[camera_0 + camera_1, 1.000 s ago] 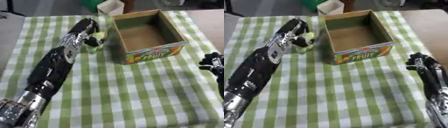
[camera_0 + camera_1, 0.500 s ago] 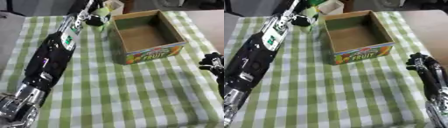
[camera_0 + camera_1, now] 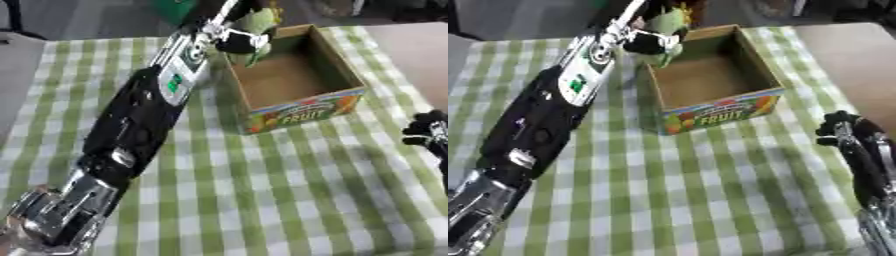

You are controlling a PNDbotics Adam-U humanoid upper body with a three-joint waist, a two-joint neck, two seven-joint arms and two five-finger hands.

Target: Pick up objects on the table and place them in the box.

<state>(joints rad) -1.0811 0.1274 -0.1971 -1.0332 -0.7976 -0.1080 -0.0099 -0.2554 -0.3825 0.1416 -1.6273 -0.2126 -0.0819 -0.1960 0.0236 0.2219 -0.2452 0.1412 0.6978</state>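
The left hand (image 3: 234, 36) is closed around a pale green object (image 3: 259, 21), and it has risen from the cloth beside the cardboard fruit box (image 3: 302, 107) to the box's far-left corner, where it now holds the object above the rim. The pick is therefore done; I judge that only moving over the opening and releasing remains. The box looks empty inside. The right hand (image 3: 843, 131) waits near the table's right edge, fingers curled, holding nothing
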